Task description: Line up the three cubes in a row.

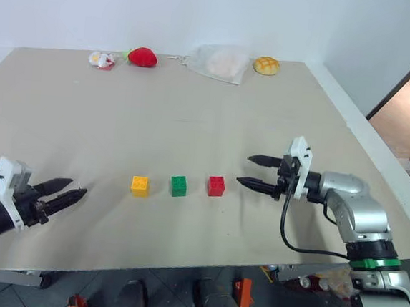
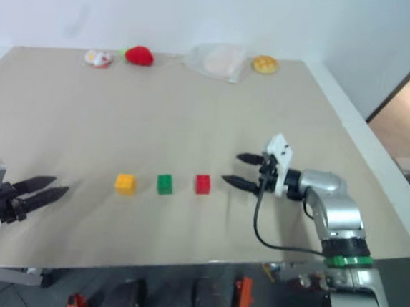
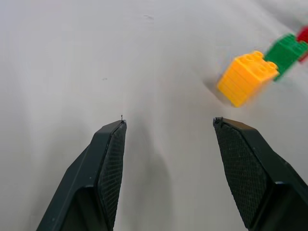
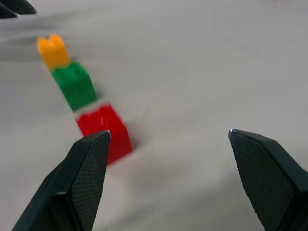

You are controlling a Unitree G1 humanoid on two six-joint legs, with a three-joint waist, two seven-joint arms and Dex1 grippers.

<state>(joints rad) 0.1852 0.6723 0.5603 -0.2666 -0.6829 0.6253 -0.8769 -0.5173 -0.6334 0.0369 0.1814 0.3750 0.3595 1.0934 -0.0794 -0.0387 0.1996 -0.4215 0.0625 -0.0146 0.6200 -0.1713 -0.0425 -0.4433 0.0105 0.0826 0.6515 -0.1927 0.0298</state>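
Beige desk [image 1: 193, 124]: yellow cube [image 1: 140, 185], green cube [image 1: 179, 186], red cube [image 1: 216, 186] mid-desk, already in row. Light, rigid, slick plastic; I'd pinch flat sides. Left hand [image 1: 68, 193] apart, empty; right hand [image 1: 255, 171] apart, empty, beside red.

You saw a yellow-orange cube [image 1: 140, 186], a green cube [image 1: 179, 186] and a red cube [image 1: 216, 186] on a plain tan table [image 1: 194, 116]. Your left gripper [image 1: 71, 193] and right gripper [image 1: 254, 171] had black fingers. At the back were a red strawberry plush [image 1: 143, 57] and a yellow bun [image 1: 266, 65].
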